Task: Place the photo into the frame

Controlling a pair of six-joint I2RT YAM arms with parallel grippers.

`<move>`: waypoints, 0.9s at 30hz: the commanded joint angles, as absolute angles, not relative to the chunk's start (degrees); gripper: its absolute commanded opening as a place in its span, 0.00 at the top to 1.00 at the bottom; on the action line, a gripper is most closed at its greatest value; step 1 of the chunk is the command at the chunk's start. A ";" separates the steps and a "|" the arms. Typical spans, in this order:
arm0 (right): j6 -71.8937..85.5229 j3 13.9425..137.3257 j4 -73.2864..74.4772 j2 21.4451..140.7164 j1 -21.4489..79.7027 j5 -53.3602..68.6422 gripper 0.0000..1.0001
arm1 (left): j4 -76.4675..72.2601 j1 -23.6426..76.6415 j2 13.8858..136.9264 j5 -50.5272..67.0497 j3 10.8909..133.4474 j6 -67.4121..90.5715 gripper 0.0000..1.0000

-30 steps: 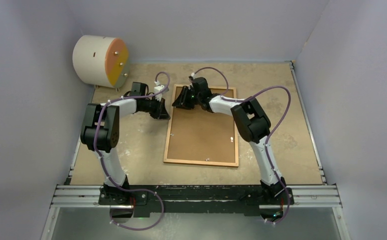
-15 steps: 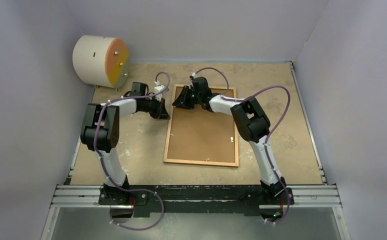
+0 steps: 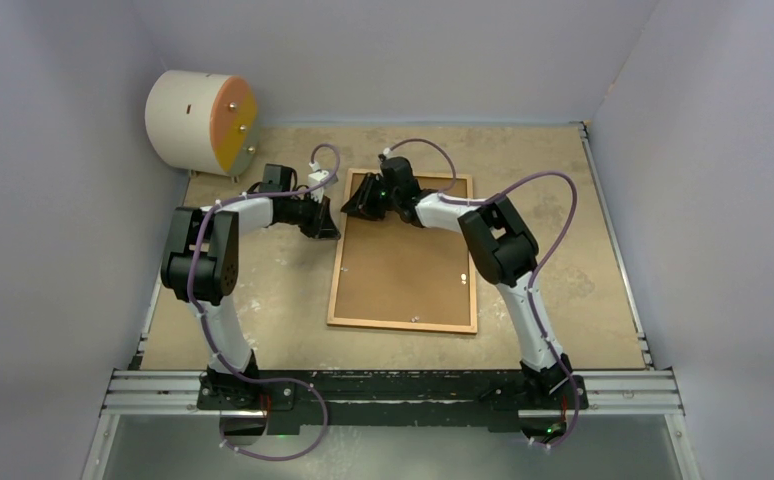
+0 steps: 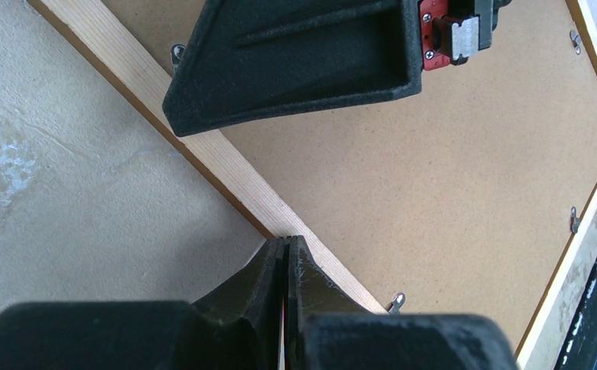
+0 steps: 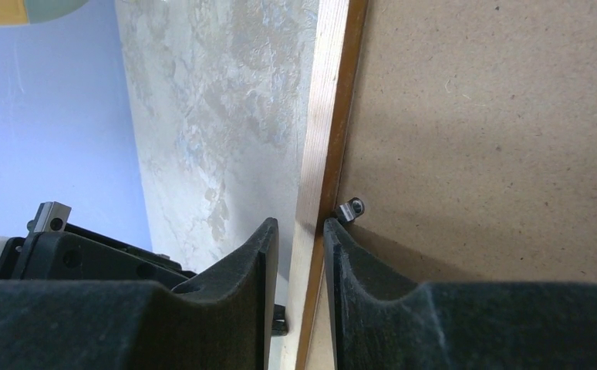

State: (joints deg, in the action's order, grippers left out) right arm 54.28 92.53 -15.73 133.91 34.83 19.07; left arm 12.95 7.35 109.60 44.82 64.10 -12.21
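Observation:
The frame [image 3: 335,290] lies face down on the table, its brown back board [image 3: 403,255] up. The photo is not in view. My left gripper [image 3: 331,222] is shut, and its tip [image 4: 286,240] rests on the frame's left rail [image 4: 234,166] near the middle of that rail. My right gripper [image 3: 353,205] is narrowly open astride the same rail [image 5: 326,116]. One finger is outside the rail. The other [image 5: 342,247] is on the back board beside a small metal clip [image 5: 350,208]. The two grippers stand close together, tips facing.
A cream-and-orange cylinder [image 3: 203,120] stands at the far left corner by the wall. Small metal clips [image 4: 574,220] sit along the frame's inner edges. Grey walls close in the table on three sides.
My right gripper has shifted slightly to the left along the frame's far left corner. The left arm and the frame have not visibly moved.

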 commanded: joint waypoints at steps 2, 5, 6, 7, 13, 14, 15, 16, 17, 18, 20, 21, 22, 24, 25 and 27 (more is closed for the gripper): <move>55.51 91.71 -16.95 133.79 35.16 16.78 0.69 | 14.16 7.47 110.84 38.54 61.70 -16.21 1.00; 54.97 90.18 -16.81 131.23 34.64 17.90 0.67 | 14.73 7.47 110.60 38.49 61.94 -16.57 1.00; 54.73 89.77 -16.79 130.17 34.18 18.43 0.66 | 15.01 7.47 110.41 38.49 62.15 -16.81 1.00; 54.61 89.07 -16.83 128.77 33.50 19.12 0.65 | 15.38 7.47 110.27 38.50 62.28 -17.05 1.00; 52.01 79.36 -16.71 115.76 26.29 19.16 0.45 | 18.25 7.21 108.12 38.59 62.49 -20.18 1.00; 51.30 76.87 -16.20 113.35 24.42 18.09 0.40 | 18.93 7.13 107.81 38.51 62.49 -21.02 1.00; 50.36 74.72 -15.04 110.76 22.77 16.54 0.34 | 19.69 7.12 107.48 38.24 62.49 -21.90 0.98; 49.35 72.82 -13.35 108.56 20.88 14.38 0.30 | 20.34 7.04 107.08 38.01 62.41 -22.80 0.97; 48.25 71.00 -11.62 106.44 19.06 12.54 0.27 | 21.05 7.03 106.66 37.71 62.35 -23.73 0.95; 47.35 69.40 -10.08 104.52 17.26 10.68 0.24 | 21.58 7.03 106.20 37.44 62.12 -24.57 0.94; 45.82 65.84 -6.74 101.10 13.46 5.89 0.17 | 22.41 7.03 104.90 37.01 61.38 -26.53 0.91; 45.29 64.74 -5.40 99.98 12.12 3.13 0.15 | 22.54 7.03 104.43 36.74 60.84 -27.27 0.90; 44.74 63.61 -4.48 99.33 10.94 0.92 0.12 | 22.58 7.08 103.94 36.35 59.99 -27.79 0.89; 44.15 61.93 -3.60 98.89 8.91 -1.39 0.10 | 22.78 7.24 103.36 36.22 58.72 -28.70 0.88; 43.92 61.29 -3.48 99.21 8.16 -1.82 0.09 | 22.82 7.60 102.92 36.01 58.00 -29.02 0.88; 43.69 60.85 -3.08 100.63 7.12 -1.25 0.09 | 22.63 8.52 101.88 35.37 56.40 -29.61 0.88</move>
State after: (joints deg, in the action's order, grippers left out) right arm 46.44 63.05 -8.40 98.67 7.46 3.25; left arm 20.32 7.29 104.40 38.17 59.57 -25.56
